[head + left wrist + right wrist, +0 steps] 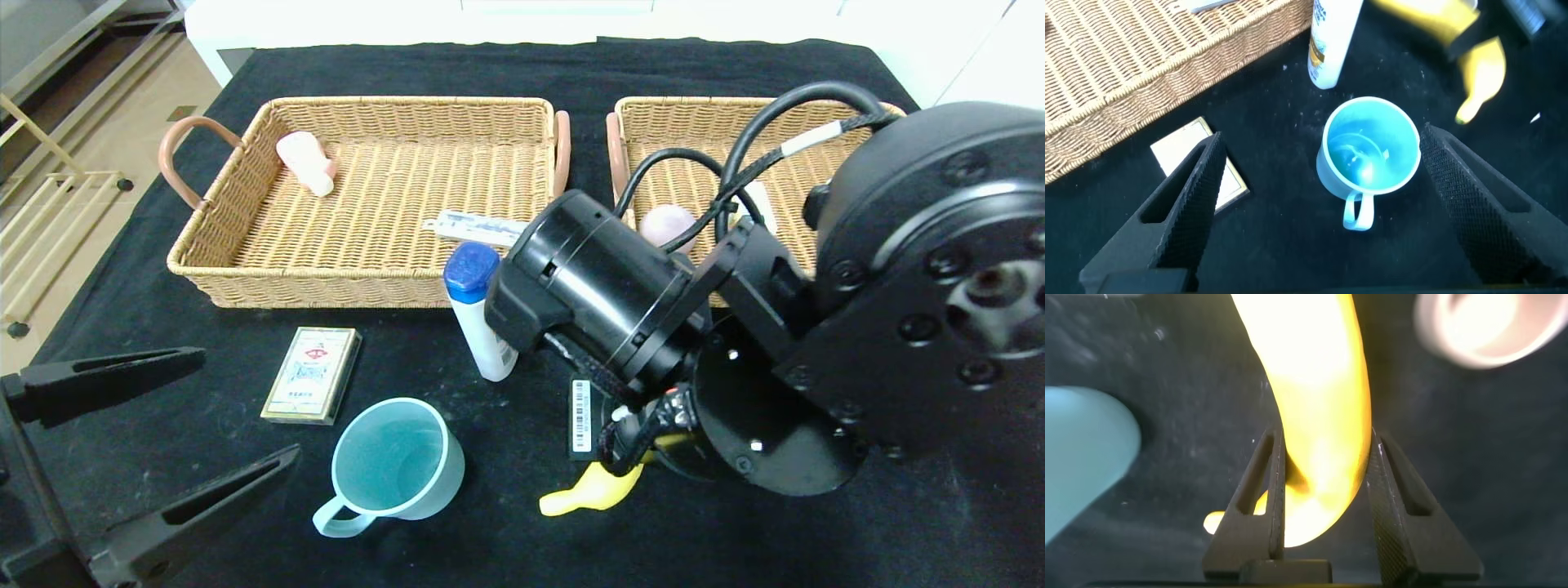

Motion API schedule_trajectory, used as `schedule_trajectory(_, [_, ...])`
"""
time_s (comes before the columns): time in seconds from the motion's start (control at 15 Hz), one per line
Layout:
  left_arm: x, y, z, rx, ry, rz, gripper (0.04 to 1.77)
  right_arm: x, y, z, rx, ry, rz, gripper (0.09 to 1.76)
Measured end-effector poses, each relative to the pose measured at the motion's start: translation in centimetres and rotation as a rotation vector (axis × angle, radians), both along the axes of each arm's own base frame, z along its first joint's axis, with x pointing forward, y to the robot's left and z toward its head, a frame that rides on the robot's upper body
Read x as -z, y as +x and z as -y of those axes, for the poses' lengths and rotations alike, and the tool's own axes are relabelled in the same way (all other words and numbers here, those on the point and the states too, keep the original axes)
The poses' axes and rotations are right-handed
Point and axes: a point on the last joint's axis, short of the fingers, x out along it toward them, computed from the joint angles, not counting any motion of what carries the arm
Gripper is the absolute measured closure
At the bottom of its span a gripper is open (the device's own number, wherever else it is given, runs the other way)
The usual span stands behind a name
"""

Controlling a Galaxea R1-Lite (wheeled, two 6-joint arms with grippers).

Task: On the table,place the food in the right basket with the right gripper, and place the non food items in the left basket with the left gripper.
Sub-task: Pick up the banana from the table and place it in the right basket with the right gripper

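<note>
With the right hand (1323, 498) clenched on the banana (1319, 408), lift straight off the desk (506, 65) before swinging toward the right basket (694, 110), while the left hand (1323, 204) hangs released over the cup (1370, 151).

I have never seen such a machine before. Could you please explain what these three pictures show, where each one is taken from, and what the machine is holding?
This is a robot with two arms, sorting things on a black table. The large picture looks down from a camera on its head. The other two come from cameras on its wrists.

The left hand is open, holds nothing, and hangs near a blue mug; its wrist picture shows the mug between the fingers. The right hand is closed on a yellow banana, seen best in the right wrist picture. From the head, the arm hides most of the banana.

Also on the table: a card box, a white bottle with a blue cap, and two wicker baskets. The left basket already holds two items; the right basket holds a pink round thing.
</note>
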Motion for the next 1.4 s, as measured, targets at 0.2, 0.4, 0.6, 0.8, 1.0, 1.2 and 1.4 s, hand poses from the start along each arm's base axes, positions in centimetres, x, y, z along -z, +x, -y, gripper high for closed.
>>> schedule_trajectory(0.2, [0.1, 0.1, 0.0, 0.0, 0.001, -0.004, 0.09, -1.8, 1.0, 2.2, 0.042, 0.019, 0.04, 1.18])
schedule_trajectory(0.4, [0.2, 0.1, 0.1, 0.0, 0.006, -0.01, 0.09, -3.5, 2.4, 5.1, 0.109, 0.046, 0.08, 1.18])
schedule_trajectory(0.6, [0.3, 0.2, 0.1, 0.0, 0.008, -0.013, 0.09, -5.2, 4.5, 7.9, 0.188, 0.099, 0.157, 1.18])
schedule_trajectory(0.8, [0.3, 0.2, 0.1, 0.001, 0.008, -0.014, 0.09, -6.9, 7.0, 10.4, 0.256, 0.169, 0.285, 1.18])
schedule_trajectory(1.0, [0.5, 0.2, 0.1, 0.002, 0.01, -0.018, 0.09, -8.2, 9.1, 12.2, 0.305, 0.217, 0.408, 1.18])
schedule_trajectory(1.2, [0.6, 0.2, 0.1, 0.003, 0.014, -0.023, 0.09, -9.1, 10.6, 13.3, 0.344, 0.266, 0.503, 1.18])
schedule_trajectory(1.4, [0.6, 0.2, 0.2, 0.004, 0.015, -0.024, 0.09, -9.1, 12.3, 14.3, 0.367, 0.253, 0.56, 1.18])
